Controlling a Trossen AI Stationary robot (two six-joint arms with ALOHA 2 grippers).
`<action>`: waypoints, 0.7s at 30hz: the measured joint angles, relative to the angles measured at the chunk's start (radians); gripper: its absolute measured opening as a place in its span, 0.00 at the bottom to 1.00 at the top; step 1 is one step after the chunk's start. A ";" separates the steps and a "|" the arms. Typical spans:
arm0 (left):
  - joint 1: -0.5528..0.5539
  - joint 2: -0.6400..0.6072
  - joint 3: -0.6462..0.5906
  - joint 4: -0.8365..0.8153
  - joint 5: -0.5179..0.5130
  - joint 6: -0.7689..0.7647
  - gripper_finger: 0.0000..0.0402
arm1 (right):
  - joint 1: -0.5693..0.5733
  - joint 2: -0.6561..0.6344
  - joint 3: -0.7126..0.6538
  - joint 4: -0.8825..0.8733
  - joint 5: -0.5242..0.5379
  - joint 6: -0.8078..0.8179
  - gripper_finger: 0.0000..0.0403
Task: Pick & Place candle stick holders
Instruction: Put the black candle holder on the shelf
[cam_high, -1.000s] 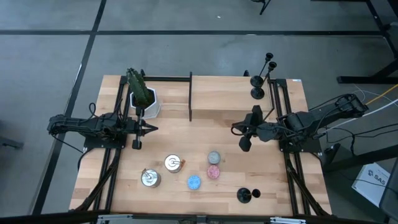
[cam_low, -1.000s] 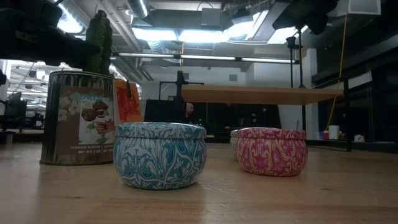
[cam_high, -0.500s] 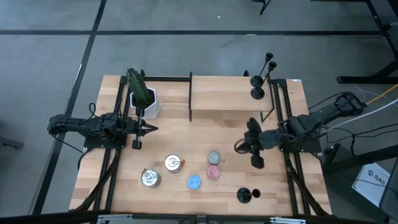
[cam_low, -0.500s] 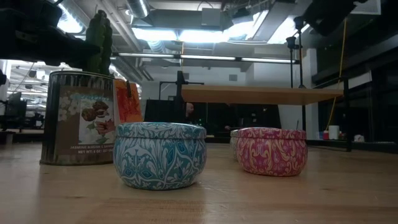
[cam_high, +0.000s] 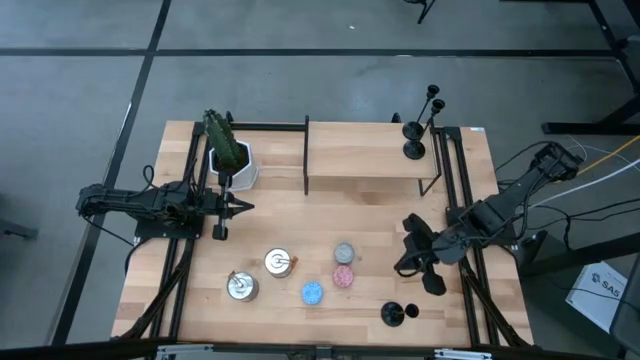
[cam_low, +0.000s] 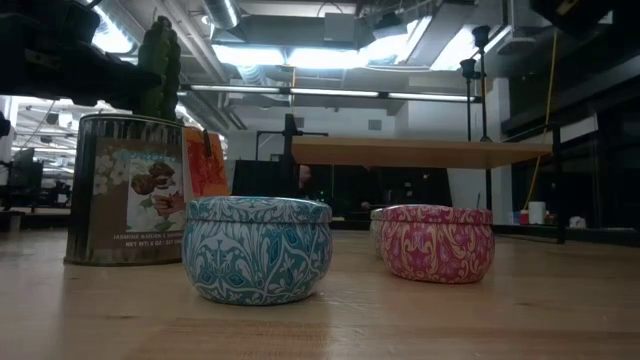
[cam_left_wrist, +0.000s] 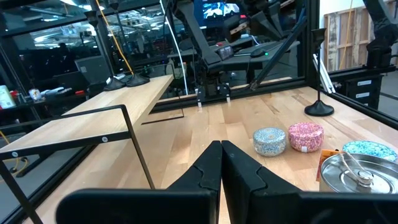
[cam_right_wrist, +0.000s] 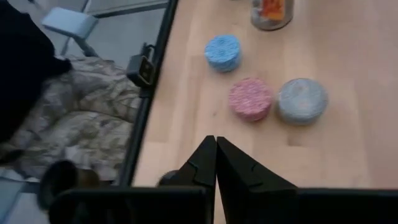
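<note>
Three black candle stick holders show. Two stand on their round bases at the right end of the raised wooden shelf (cam_high: 413, 130) (cam_high: 413, 150). The third (cam_high: 397, 313) stands on its base on the table near the front right, and it also shows in the left wrist view (cam_left_wrist: 319, 109). My right gripper (cam_high: 400, 266) is shut and empty. It hangs above the table, slanting down, a short way on the far side of that third holder. My left gripper (cam_high: 238, 208) is shut and empty, level at the table's left.
A grey (cam_high: 344, 252), a pink (cam_high: 343, 276) and a blue candle (cam_high: 312, 292) lie at mid table, with two silver tins (cam_high: 278, 262) (cam_high: 240, 287) to their left. A cactus in a white pot (cam_high: 228, 155) stands far left. Black frame rails run along both sides.
My right gripper has swung from beside the shelf toward the table's near edge and a little right, toward the holder at the front right. It has turned and tipped nose-down on the way. Its fingers stay shut.
</note>
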 joint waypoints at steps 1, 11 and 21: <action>0.000 0.000 0.000 0.000 0.000 0.000 0.01 | 0.004 0.000 0.000 0.002 -0.003 0.022 0.04; 0.000 0.000 0.000 0.000 0.000 0.000 0.01 | 0.021 0.000 0.000 -0.058 -0.053 0.065 0.09; 0.000 0.000 0.000 0.000 0.000 0.000 0.01 | 0.028 0.000 0.000 -0.050 -0.121 0.040 0.35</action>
